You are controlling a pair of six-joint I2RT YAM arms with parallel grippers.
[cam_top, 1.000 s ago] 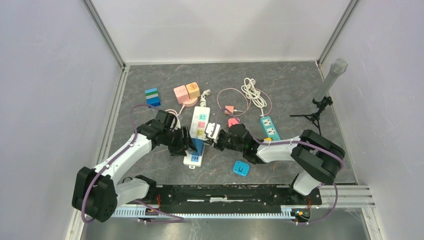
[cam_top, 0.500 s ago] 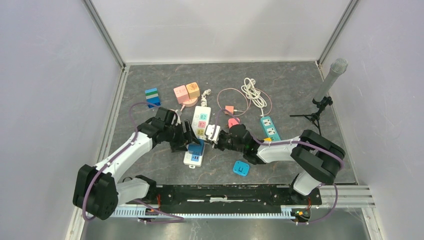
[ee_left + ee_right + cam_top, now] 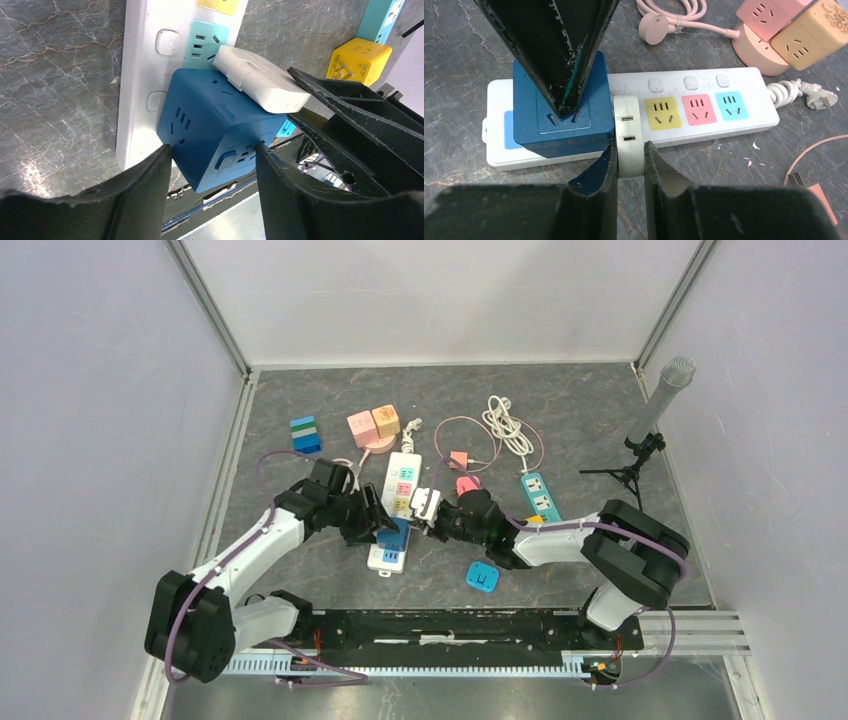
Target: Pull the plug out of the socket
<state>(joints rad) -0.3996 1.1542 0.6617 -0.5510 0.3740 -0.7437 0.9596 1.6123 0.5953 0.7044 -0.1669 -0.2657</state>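
Your left gripper [image 3: 213, 149] clamps the blue cube [image 3: 200, 115] on the strip [image 3: 140, 75], mid-desk toward the near edge; your right gripper [image 3: 630, 147] pinches the white plug [image 3: 626, 112] touching the cube.

Frame centre is crowded: the left tool [image 3: 212, 160] pinches the blue cube plug [image 3: 205, 120] on the power strip [image 3: 734, 95], with the right tool [image 3: 630, 152] pinching the white adapter [image 3: 628, 132] pressed against it. The desk [image 3: 590, 405] lies bare at upper right and lower left; a small blue cube [image 3: 482, 576] blocks the lower centre.
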